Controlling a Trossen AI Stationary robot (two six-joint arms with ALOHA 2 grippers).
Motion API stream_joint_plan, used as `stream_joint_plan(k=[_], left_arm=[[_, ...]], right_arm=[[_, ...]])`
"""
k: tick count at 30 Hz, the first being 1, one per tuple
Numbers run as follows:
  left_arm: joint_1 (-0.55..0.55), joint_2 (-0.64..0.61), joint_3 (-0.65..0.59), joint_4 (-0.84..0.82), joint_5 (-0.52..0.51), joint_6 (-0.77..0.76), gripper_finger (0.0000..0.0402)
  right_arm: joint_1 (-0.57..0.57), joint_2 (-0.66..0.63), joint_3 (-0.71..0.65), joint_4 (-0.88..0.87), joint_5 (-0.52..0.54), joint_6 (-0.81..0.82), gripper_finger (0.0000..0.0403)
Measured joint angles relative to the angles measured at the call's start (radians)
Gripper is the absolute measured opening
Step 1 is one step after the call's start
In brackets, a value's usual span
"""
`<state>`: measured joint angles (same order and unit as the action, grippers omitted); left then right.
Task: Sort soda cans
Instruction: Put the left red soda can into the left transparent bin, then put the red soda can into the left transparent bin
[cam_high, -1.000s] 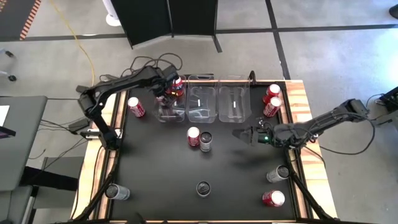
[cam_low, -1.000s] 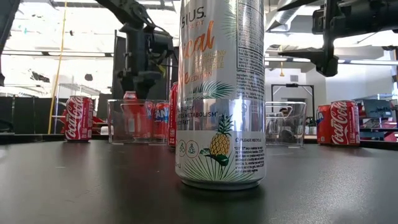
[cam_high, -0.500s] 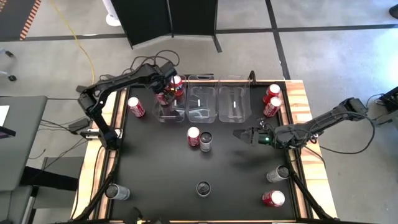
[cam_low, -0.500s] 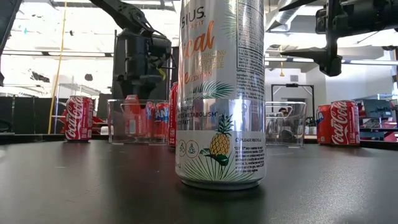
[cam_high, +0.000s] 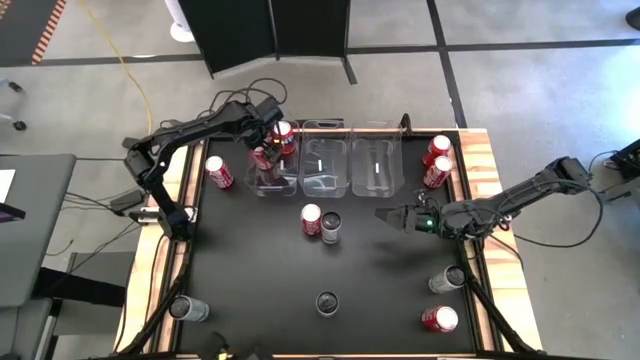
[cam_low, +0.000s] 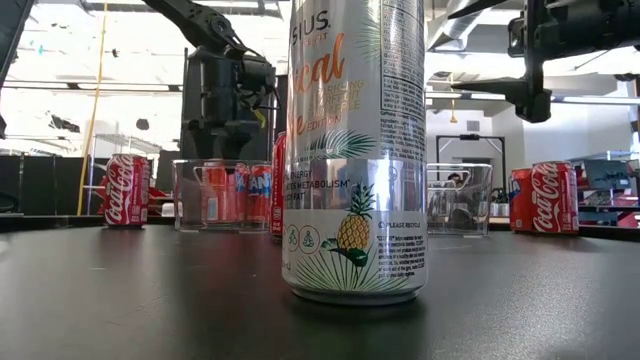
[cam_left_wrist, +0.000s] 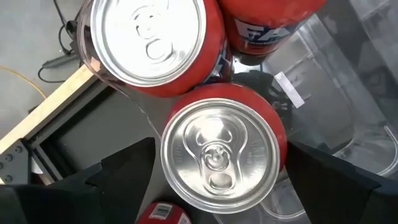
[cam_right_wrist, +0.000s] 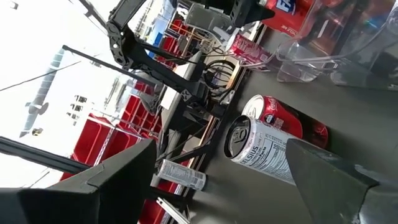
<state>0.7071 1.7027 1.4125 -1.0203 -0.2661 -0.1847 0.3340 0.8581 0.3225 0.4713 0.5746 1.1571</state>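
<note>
My left gripper (cam_high: 265, 156) reaches down into the left clear bin (cam_high: 262, 185) and is open over a red soda can (cam_left_wrist: 217, 152). Two more red cans (cam_left_wrist: 146, 43) stand in that bin beside it. My right gripper (cam_high: 390, 214) is open and empty, hovering above the table right of centre. A red can (cam_high: 311, 218) and a silver can (cam_high: 330, 227) stand together at mid-table. Other cans stand or lie around the table's edges. My left gripper has let go of the red can, which is between its two open fingers. The fingers come from above, pointing down. The can is upright inside the left bin (cam_low: 213, 190); I cannot tell whether its base rests on the bin floor.
Two more clear bins (cam_high: 325, 160) (cam_high: 374, 160) stand right of the left one. A red can (cam_high: 218, 172) is left of the bins, and two red cans (cam_high: 437, 160) are at the far right. Silver cans (cam_high: 326, 302) (cam_high: 188, 309) (cam_high: 446, 279) and a red can (cam_high: 439, 319) are near the front.
My left gripper has opened wider and let go of the red can, which stays upright in the left bin.
</note>
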Motion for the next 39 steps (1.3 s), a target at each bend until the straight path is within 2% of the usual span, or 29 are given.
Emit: stream_joint_plan(k=[7,13,17,22,26,29,39], left_arm=[[-0.013,-0.044,0.000,-0.016,0.000,-0.006,0.0345],[-0.035,-0.148,0.000,-0.009,0.000,0.028,0.0346],[-0.034,-0.234,0.000,0.019,-0.001,0.031,0.0346],[-0.035,-0.326,0.000,0.083,0.003,0.010,0.0346],[-0.034,-0.368,0.000,0.112,0.081,-0.027,0.0346],[-0.047,-0.388,0.000,0.114,0.131,-0.033,0.0346],[-0.156,-0.389,-0.001,0.087,0.132,0.044,0.0346]], right_arm=[[0.000,0.000,0.003,0.009,0.004,0.026,0.0372],[0.004,0.000,0.098,-0.067,0.003,-0.007,0.0371],[-0.038,-0.001,0.207,-0.233,0.004,-0.052,0.0363],[-0.140,-0.002,0.357,-0.560,0.004,-0.017,0.0344],[-0.247,-0.002,0.467,-0.864,0.013,0.099,0.0325],[-0.322,-0.002,0.527,-1.012,0.014,0.128,0.0314],[-0.502,-0.002,0.614,-1.250,-0.001,0.137,0.0287]])
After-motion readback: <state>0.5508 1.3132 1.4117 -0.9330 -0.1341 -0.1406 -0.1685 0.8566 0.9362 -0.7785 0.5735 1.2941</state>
